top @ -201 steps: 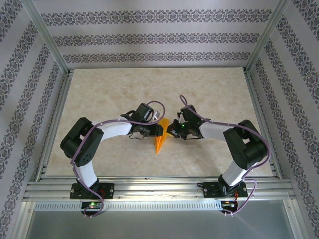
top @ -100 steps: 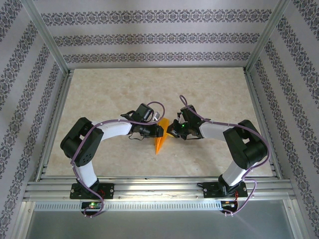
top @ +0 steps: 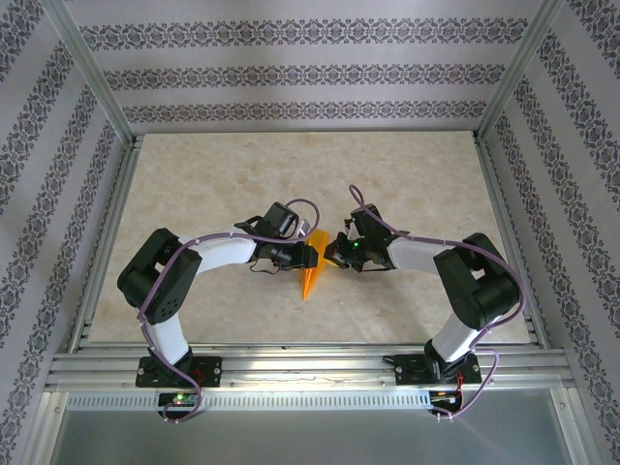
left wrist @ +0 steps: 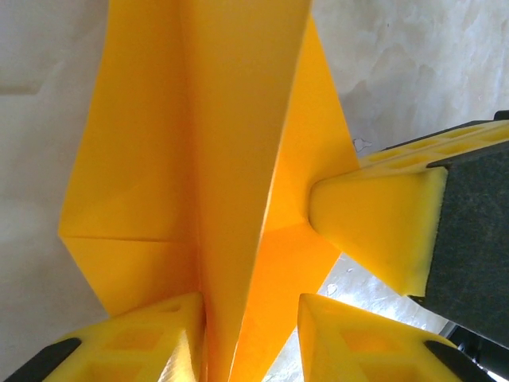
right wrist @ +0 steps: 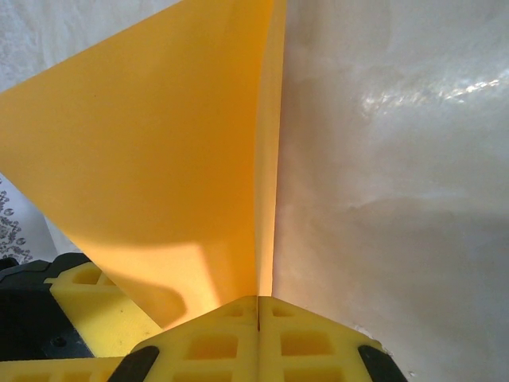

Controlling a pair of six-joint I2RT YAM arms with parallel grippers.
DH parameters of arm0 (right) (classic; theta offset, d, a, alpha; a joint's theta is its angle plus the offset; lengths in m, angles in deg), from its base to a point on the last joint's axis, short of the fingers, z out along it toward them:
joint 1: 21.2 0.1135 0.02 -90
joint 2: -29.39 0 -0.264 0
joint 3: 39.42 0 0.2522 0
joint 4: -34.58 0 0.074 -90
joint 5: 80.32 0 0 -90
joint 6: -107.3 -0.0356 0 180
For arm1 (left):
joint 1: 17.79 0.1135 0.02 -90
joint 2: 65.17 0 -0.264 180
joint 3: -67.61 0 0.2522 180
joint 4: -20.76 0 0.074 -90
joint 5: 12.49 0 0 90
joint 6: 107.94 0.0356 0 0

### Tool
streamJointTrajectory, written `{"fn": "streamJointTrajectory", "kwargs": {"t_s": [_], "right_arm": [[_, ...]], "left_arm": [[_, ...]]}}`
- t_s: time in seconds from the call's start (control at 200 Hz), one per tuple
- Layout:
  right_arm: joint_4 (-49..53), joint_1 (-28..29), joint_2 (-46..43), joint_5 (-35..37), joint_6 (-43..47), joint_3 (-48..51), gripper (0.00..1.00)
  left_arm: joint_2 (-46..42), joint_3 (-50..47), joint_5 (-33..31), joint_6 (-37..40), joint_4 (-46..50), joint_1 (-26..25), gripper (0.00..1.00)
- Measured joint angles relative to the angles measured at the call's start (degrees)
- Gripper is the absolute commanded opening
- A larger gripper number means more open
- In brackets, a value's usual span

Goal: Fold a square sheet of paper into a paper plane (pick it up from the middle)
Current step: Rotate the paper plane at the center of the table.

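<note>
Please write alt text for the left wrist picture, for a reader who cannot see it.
An orange-yellow paper plane, folded with a raised central ridge, runs up the frame over a marbled table. The left gripper has its fingers apart on either side of the ridge at the bottom; the right gripper, closed, meets the paper from the right.

The left arm [top: 208, 254] and the right arm [top: 426, 254] have white links, black joint housings and purple cables looping alongside. Their jaws are yellow blocks with square pockets, set on black mounts.
</note>
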Motion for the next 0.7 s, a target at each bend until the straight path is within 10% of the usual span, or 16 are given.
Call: {"fn": "streamJointTrajectory", "kwargs": {"t_s": [0.699], "right_arm": [[-0.02,0.00,0.09,-0.09,0.00,0.00,0.04]], "left_arm": [[3.10,2.16,-1.70,1.60,3.67,-1.11,0.22]]}}
